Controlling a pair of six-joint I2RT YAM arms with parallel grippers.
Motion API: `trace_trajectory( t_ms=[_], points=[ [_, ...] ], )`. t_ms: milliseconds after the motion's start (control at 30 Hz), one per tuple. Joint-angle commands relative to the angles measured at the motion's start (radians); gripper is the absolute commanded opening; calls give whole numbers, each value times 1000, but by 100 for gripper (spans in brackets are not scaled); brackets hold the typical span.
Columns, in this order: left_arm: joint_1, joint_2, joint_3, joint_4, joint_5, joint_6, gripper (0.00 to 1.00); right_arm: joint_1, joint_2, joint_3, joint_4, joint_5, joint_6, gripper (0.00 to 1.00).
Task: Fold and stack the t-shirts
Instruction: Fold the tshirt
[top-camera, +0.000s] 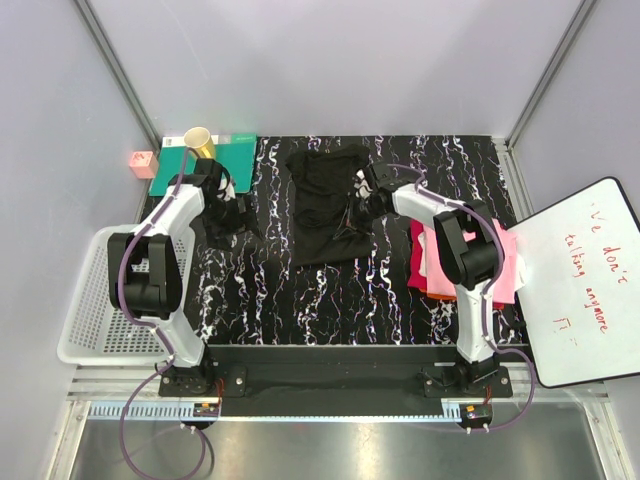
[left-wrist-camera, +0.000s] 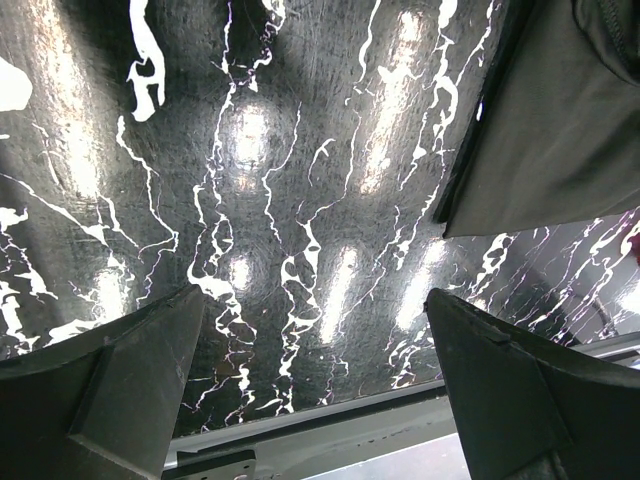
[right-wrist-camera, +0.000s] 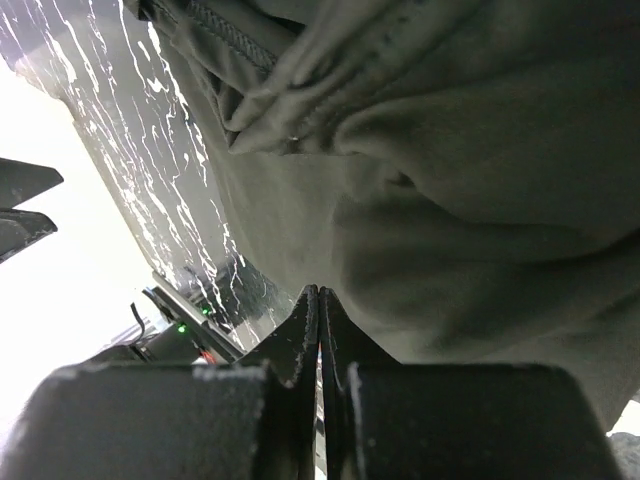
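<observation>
A black t-shirt (top-camera: 322, 205) lies crumpled, partly spread, on the marbled black table (top-camera: 300, 290). My right gripper (top-camera: 358, 207) is shut over the shirt's lower middle. In the right wrist view its tips (right-wrist-camera: 320, 292) meet against the grey-black cloth (right-wrist-camera: 450, 200), and no fold shows between them. My left gripper (top-camera: 233, 218) hovers open over bare table to the left of the shirt. In the left wrist view the jaws (left-wrist-camera: 315, 295) stand wide apart, with the shirt's edge (left-wrist-camera: 540, 120) at upper right. Folded pink, red and orange t-shirts (top-camera: 432, 262) are stacked at the right, partly under the right arm.
A white basket (top-camera: 85, 300) hangs off the table's left side. A green mat (top-camera: 207, 165), a yellow cup (top-camera: 199, 140) and a small pink box (top-camera: 142, 163) sit at the back left. A whiteboard (top-camera: 580, 280) leans at the right.
</observation>
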Motion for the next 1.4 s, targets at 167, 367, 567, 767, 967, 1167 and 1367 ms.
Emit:
trace_trajectory(
  t_ms=[167,367,567,767,967,1167,1367],
  points=[
    [6,-14,-4,31,28,0,99,16,89,133,26,25,-29,0],
    [6,-30,-15,30,23,0,99,16,201,261,5,44,-23,0],
    [6,-38,-10,19,20,8,99,16,259,375,-15,67,-19,0],
    [6,-38,-21,17,22,11,99,16,252,427,-20,99,-14,0],
    [6,-34,-35,20,34,11,99,13,259,456,-29,191,-8,0],
    [0,-43,-50,31,94,15,99,12,306,515,-56,284,0,3],
    [-48,-50,-92,63,158,34,99,10,194,478,26,490,0,4]
  ],
)
